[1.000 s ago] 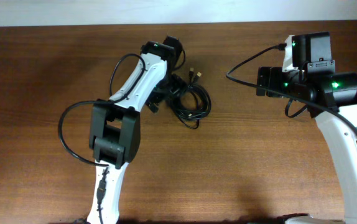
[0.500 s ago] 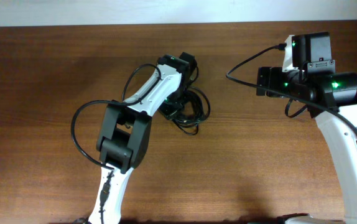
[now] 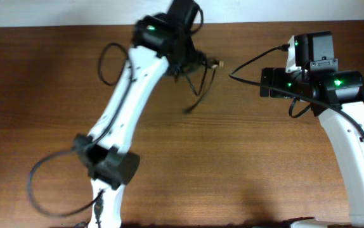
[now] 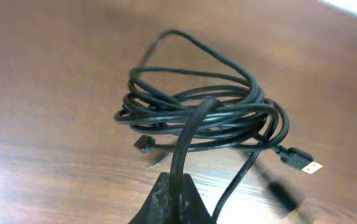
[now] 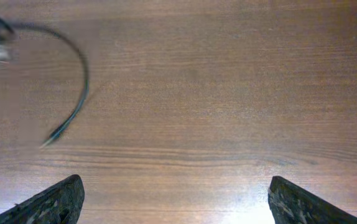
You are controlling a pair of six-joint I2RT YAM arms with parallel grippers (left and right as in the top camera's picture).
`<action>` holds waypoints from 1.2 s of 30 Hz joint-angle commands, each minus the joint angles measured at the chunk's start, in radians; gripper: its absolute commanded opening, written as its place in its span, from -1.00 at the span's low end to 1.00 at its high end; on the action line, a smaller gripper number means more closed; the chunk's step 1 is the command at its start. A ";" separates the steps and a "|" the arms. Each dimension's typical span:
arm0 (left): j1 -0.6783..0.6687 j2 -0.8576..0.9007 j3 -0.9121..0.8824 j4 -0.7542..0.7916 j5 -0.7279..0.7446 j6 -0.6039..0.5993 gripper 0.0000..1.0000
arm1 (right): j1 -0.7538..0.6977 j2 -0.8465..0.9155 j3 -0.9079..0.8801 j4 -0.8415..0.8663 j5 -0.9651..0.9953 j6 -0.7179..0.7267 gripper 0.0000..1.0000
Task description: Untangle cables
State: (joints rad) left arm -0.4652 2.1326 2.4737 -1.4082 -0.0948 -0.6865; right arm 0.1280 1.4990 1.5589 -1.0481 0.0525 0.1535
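The cables are a tangled black coil hanging from my left gripper, which is shut on one strand that rises out of the bundle. A plug with a silvery tip sticks out at the coil's right. From overhead, the cables dangle below the left gripper near the table's far edge, with a loose end trailing down and a plug pointing right. My right gripper is open over bare wood, and one curved cable strand shows at its far left.
The brown wooden table ends at a white wall along the back. The left arm stretches diagonally across the left half. The right arm stands at the right with its own thick black wires looping out leftward.
My left gripper shut on a strand of the coil, and the arm swung up and toward the far edge, lifting the bundle off the table. The right arm stayed put.
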 commanded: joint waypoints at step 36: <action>0.003 -0.426 0.043 -0.011 -0.111 0.218 -0.92 | 0.282 0.016 0.014 0.429 -0.426 -0.373 0.89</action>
State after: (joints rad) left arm -0.4644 1.7054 2.5053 -1.4166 -0.1890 -0.4828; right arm 0.4011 1.5101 1.5597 -0.6315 -0.3599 -0.2188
